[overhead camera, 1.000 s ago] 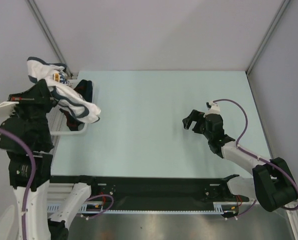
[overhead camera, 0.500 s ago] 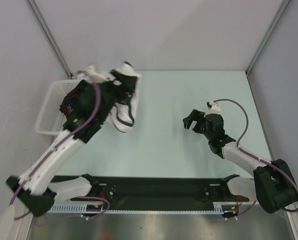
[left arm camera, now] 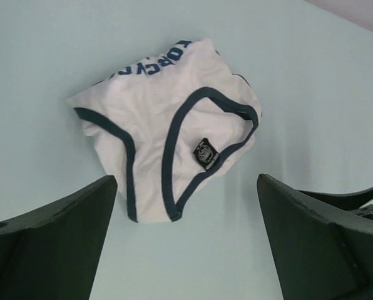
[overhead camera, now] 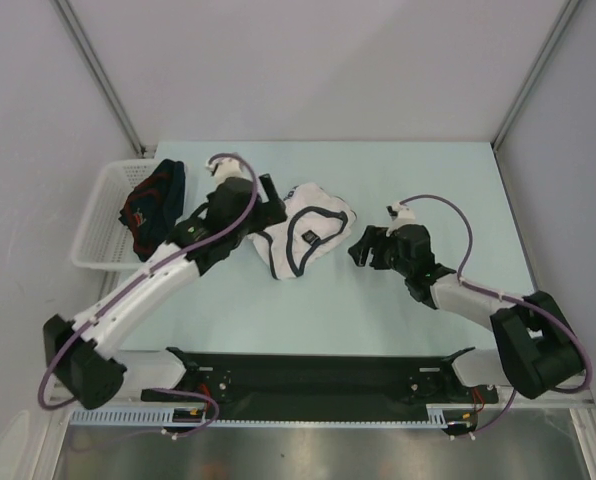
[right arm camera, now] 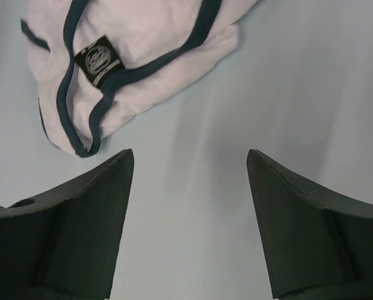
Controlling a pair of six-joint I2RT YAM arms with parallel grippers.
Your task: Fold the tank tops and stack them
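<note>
Nearest the arms' bases, the right pincer (overhead camera: 363,245) sits low over the pale green counter (overhead camera: 428,180). Its fingers are spread wide with only bare counter between them, as the right wrist view shows (right arm camera: 189,219). The white tank top (overhead camera: 303,235) lies just beyond it, in a loose crumpled heap near the middle of the counter. Its folds hide most of the chest print and its true outline. The dark trim (left arm camera: 168,156) loops around the neck and armholes. At the neckline sits a small black label (left arm camera: 206,154) with a pale round emblem, and its lettering is too small to read. Along the top's far edge, in the left wrist view, runs a row of blue capital letters (left arm camera: 152,59), upside down and cut off by a fold, so no whole word can be read. The left pincer (overhead camera: 268,200) is just beside the heap's left edge, its fingers wide apart and holding nothing (left arm camera: 186,244). Farthest off, at the counter's left edge, a white mesh basket (overhead camera: 93,225) holds the navy tank top (overhead camera: 153,200). It is bunched up and spills over the right rim, with dark-red trim showing and any logo impossible to make out.
</note>
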